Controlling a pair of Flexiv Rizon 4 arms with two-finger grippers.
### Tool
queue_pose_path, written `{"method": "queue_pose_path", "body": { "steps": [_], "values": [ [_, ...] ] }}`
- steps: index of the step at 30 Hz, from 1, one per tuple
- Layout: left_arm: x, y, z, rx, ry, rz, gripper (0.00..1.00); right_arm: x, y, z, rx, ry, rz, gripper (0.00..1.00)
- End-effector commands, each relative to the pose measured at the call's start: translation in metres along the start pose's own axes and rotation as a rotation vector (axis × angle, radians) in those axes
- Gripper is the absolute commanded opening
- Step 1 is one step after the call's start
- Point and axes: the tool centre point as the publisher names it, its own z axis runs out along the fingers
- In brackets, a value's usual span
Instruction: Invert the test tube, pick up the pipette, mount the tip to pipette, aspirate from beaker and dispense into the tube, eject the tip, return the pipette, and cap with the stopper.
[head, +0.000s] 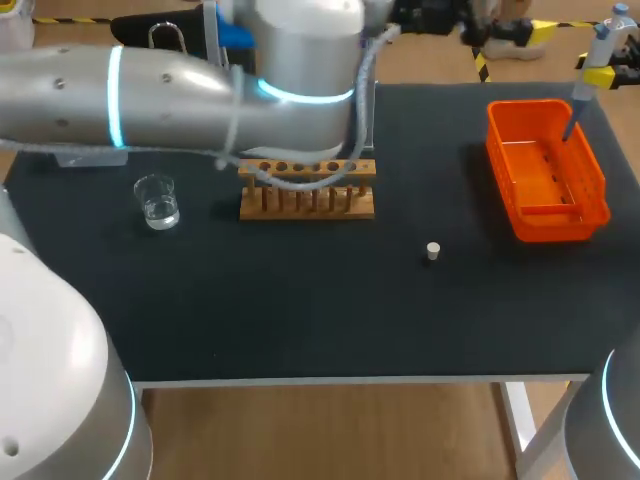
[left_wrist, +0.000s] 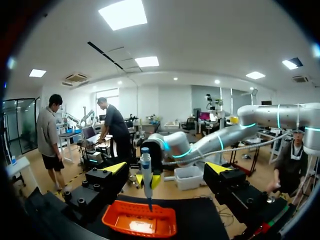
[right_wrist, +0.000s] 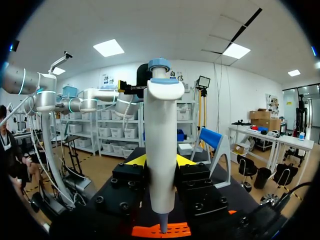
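My right gripper (right_wrist: 161, 161) is shut on the white pipette (right_wrist: 162, 150) with a blue cap, holding it upright. In the head view the pipette (head: 588, 70) hangs at the far right, its narrow lower end pointing into the orange tray (head: 545, 215). My left gripper (left_wrist: 166, 170) stands open and holds nothing, looking across at the pipette (left_wrist: 146, 175) and the tray (left_wrist: 140, 226). The left arm (head: 180, 95) lies over the wooden tube rack (head: 307, 205). The glass beaker (head: 158, 203) stands left of the rack. A white stopper (head: 433, 251) lies on the mat. I cannot make out the test tube.
A black mat (head: 300, 300) covers the table. A grey cable from the left arm droops across the top of the rack. The tray sits near the mat's right edge.
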Motion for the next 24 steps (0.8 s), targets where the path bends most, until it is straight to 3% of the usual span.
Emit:
{"method": "queue_pose_path", "body": {
  "steps": [1,11,20,24],
  "values": [
    [0.021,0.014,-0.071,0.013,-0.026,0.012,1.00,0.000,0.001,0.000,0.004,-0.001,0.000,0.00],
    [0.045,0.053,-0.128,0.088,-0.060,0.074,1.00,0.000,0.001,0.000,0.004,-0.001,0.000,0.00],
    [0.056,0.083,-0.155,0.116,-0.052,0.120,1.00,0.000,0.001,0.000,0.004,-0.001,0.000,0.00],
    [0.059,0.094,-0.165,0.130,-0.067,0.094,1.00,0.000,0.001,0.000,0.004,-0.001,0.000,0.00]
  ]
}}
